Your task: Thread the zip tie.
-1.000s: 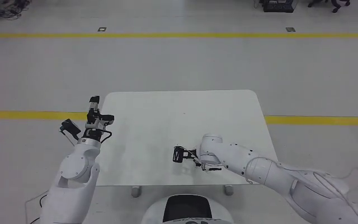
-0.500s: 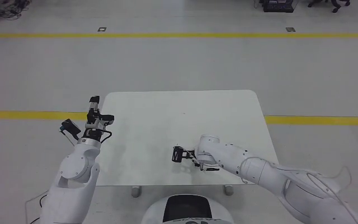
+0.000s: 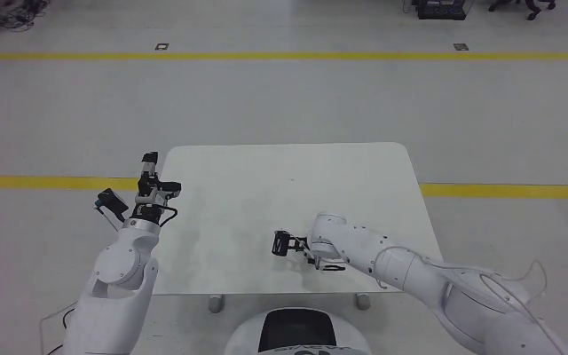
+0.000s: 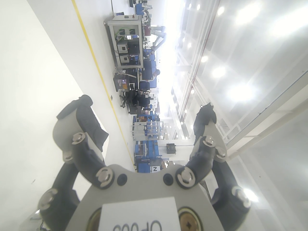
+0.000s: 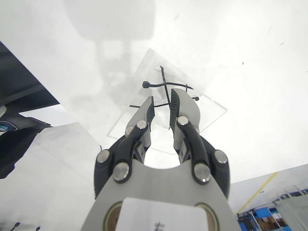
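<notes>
Right wrist view shows the right end effector (image 5: 161, 102), fingers narrowly parted, straddling a black zip tie (image 5: 163, 78) crossed by a second tie (image 5: 154, 85) in a clear tray (image 5: 211, 104) on the surface (image 5: 240, 37); closing could snag both ties or let the thin strap slip free

I am making out only a cropped, upside-down white label (image 4: 142, 214) at the base of the left gripper (image 4: 144, 104), a cut-off sticker (image 5: 163, 215) at the right gripper (image 5: 162, 96) base, and a small lettered sign (image 4: 155, 169) far down the hall.
</notes>
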